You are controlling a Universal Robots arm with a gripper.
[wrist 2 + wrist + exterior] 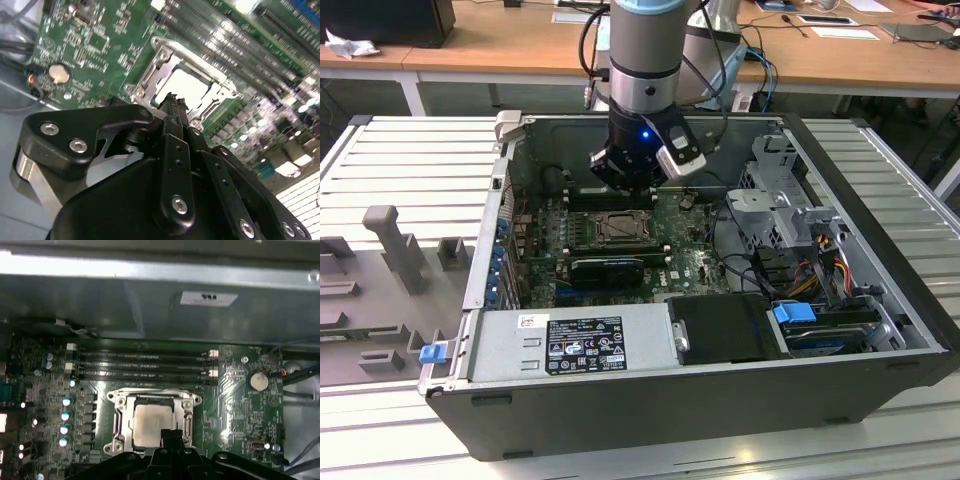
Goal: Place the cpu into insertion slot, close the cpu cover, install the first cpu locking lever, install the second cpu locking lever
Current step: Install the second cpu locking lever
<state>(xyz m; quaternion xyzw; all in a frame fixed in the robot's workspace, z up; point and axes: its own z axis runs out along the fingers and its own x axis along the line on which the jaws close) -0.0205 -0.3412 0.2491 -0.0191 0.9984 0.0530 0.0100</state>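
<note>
The cpu (152,424), silvery-grey and square, lies flat in the insertion slot (118,421) on the green motherboard. The cpu cover (150,398) frames it, lying down around the chip.

A lab or electronics workshop: an open PC case (720,330) lies on a ribbed metal worktop (410,160) with grey jigs (390,245) at nine o'clock, wooden desks (500,40) with papers at twelve o'clock.

**Arm plunged straight down, fingers pinched together**

The arm (642,60) drops in from twelve o'clock, wrist vertical, a blue light glowing on it. The gripper (630,183) points toward six o'clock, black fingers (172,112) pressed tip to tip, with no gap between them in both wrist views.
</note>
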